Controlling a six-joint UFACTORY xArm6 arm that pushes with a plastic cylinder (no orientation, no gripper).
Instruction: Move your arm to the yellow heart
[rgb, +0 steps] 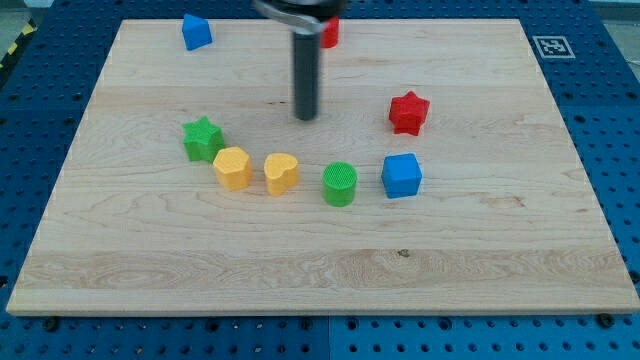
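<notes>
Nearest the camera runs a curved row of blocks across the middle of the wooden board (320, 270). From the view's left, it begins with a green star (203, 138), sitting slightly higher than its neighbours. Just beside it, down to the right, is a yellow hexagon (233, 168), close enough that I cannot tell whether the two touch. Next comes the yellow heart (281, 173), near the hexagon with a thin gap between them. Further right stands a green cylinder (340, 184), the lowest block in the row, and then a blue cube (402, 175).

Above the cube, toward the view's right, sits a red star (408, 112), apart from the rest. Far up at the view's top left is a blue block (196, 32) with a peaked top, alone near the board's edge. A red block (330, 32) at the top centre is mostly hidden behind the rod, so its shape cannot be made out.

The dark rod comes down from the top, and my tip (306, 117) rests on bare wood above the yellow heart and slightly to its right, clearly apart from it. The arm has no fingers, only this rod.
</notes>
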